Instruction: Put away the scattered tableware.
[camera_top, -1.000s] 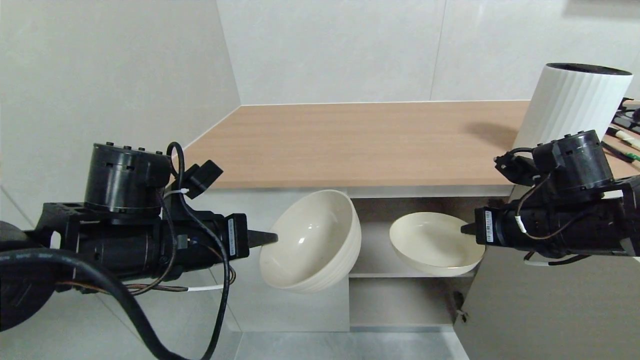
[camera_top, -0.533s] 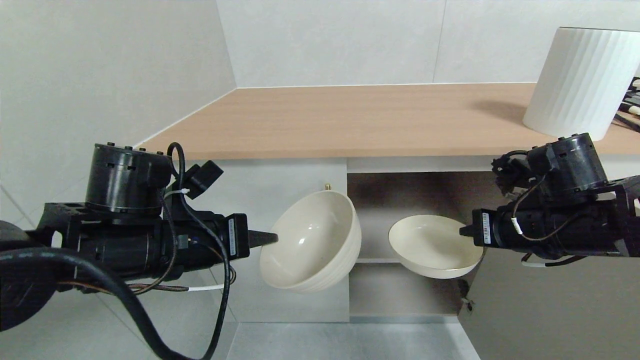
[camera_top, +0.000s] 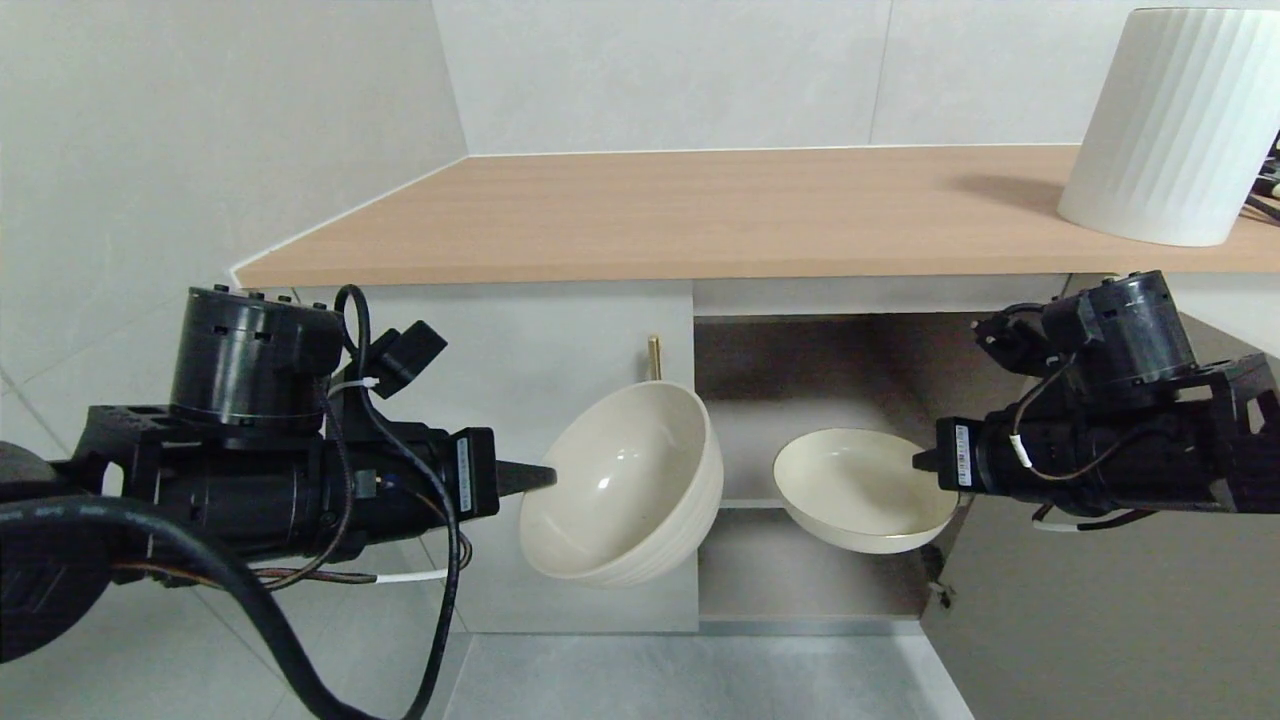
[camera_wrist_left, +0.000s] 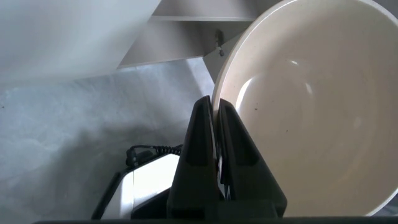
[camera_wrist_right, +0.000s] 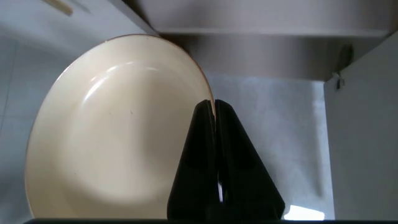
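While the left gripper (camera_top: 548, 478) clamps a deep ribbed cream bowl (camera_top: 630, 480) and the right gripper (camera_top: 918, 462) a shallow cream dish (camera_top: 850, 485) at its three o'clock, both face the open grey cabinet (camera_top: 830, 380); next, probably, shelve them inside.

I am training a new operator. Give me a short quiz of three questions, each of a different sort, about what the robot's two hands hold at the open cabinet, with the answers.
1. True or false: the left hand pinches the rim of the deep bowl.
2. What does the right hand hold? A) a cup B) the shallow dish C) a spoon
3. Fill in: the white ribbed container stands on the ____.

Key: 1 true; 2 B; 3 wooden countertop.
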